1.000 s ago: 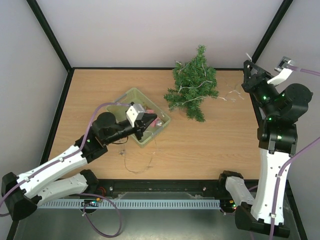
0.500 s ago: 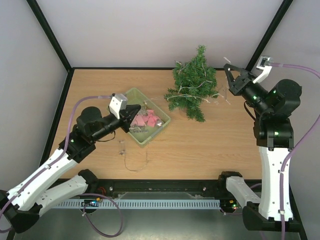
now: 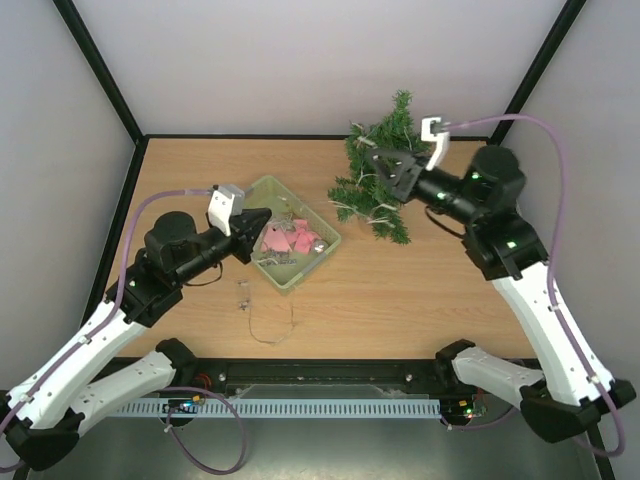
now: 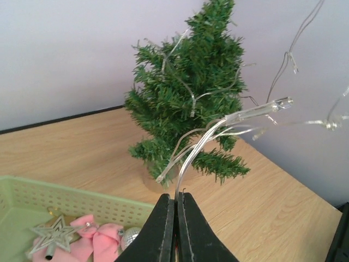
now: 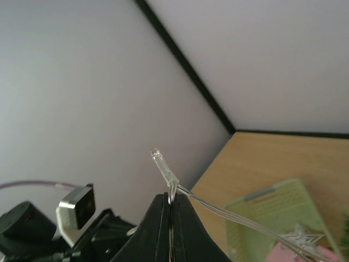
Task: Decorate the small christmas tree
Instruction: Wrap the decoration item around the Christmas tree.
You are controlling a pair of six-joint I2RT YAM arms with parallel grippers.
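Note:
The small christmas tree [image 3: 388, 150] [image 4: 185, 98] stands at the back of the table, with a clear light string [image 4: 218, 126] draped over its branches. My left gripper [image 3: 266, 222] [image 4: 175, 197] hovers at the left rim of the pale green basket [image 3: 258, 192] and is shut on the string's wire. My right gripper [image 3: 374, 163] [image 5: 170, 196] hangs over the tree's left side, shut on the light string just below a small bulb [image 5: 162, 164]. From there the wire trails down toward the basket [image 5: 256, 213].
The basket [image 4: 82, 199] holds a silver star [image 4: 53, 234], pink bows [image 3: 288, 240] [image 4: 87, 243] and a silver ball [image 4: 130, 234]. A loose loop of wire [image 3: 272, 328] lies on the table in front of the basket. Black frame posts stand at the back corners.
My right arm swung left from the back right corner to above the tree, carrying the light string. My left gripper drew back leftward from over the basket to its left rim.

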